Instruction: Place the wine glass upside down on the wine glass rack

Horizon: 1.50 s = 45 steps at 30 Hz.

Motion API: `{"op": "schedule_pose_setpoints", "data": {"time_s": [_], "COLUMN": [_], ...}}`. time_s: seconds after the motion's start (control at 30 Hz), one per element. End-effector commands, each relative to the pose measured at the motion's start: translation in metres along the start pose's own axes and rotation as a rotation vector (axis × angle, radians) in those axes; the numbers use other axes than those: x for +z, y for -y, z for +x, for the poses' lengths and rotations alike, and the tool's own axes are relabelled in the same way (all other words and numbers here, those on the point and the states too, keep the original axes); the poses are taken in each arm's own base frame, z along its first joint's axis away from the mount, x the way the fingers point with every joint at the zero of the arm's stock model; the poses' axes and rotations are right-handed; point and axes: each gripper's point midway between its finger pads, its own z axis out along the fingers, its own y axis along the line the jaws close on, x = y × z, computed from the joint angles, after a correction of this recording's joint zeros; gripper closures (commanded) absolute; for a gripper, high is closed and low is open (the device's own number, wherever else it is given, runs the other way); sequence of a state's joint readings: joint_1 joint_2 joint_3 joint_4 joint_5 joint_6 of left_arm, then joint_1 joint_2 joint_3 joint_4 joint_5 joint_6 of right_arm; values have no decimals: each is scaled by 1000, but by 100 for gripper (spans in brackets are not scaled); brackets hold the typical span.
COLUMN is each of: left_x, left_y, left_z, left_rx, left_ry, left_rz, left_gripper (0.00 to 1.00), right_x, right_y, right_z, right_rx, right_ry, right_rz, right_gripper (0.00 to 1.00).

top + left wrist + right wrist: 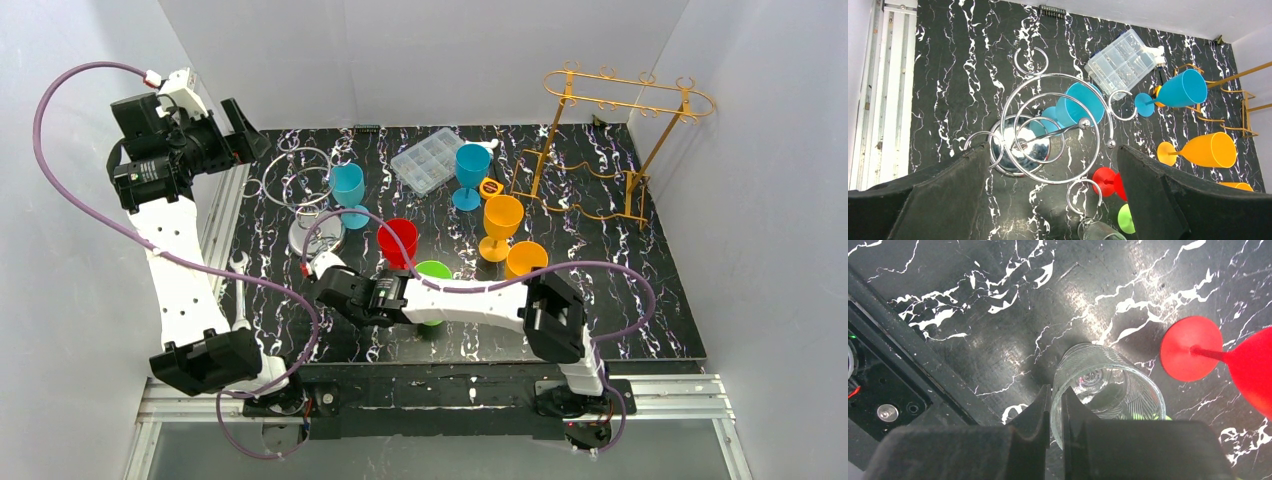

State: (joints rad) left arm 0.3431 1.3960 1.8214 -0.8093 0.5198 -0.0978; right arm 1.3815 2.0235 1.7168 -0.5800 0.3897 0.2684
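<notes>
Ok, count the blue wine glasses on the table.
2. One blue glass stands beside the silver wire rack; the second blue glass stands just right of the clear plastic box. Part of the table is covered, so another could be hidden.

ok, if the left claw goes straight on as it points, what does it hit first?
Most likely the chrome spiral rack: the open left claw points down at its loops, which sit centred in the wrist view. Depth is unclear.

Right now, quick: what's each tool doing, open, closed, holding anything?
Left tool: open, holding nothing.
Right tool: closed on the rim of the clear wine glass.
</notes>
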Motion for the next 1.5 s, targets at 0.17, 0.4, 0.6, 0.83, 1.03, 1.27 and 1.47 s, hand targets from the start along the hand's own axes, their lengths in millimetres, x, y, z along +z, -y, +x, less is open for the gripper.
{"op": "schedule_pose_setpoints", "data": {"time_s": [0.17,0.4,0.6,0.83,1.03,1.27,1.47], "left_x": [-23,-31,-37,-39,-46,-64,-64], "left_y": [21,28,32,38,47,58,55], "left_z": [-8,-14,-18,-22,-25,-34,-22], "left_rx": [1,0,6,-44,-64,-32,-19], "left_ry": [32,46,57,38,40,70,49], "left_rz": [52,61,61,81,105,106,101], "left_gripper": [2,2,2,2,2,2,2], "right_x": [-84,-106,-127,-138,-145,-146,-120], "right_y": [38,6,-17,-37,-36,-41,-31], "right_z": [-97,-120,-117,-96,-73,-67,-59], "right_rx": [500,656,675,728,853,917,1028], "right_ry": [393,518,588,634,729,755,808], "right_rz": [-199,-490,-617,-763,-923,-1135,-1204], "right_gripper": [99,99,99,99,99,99,99]}}
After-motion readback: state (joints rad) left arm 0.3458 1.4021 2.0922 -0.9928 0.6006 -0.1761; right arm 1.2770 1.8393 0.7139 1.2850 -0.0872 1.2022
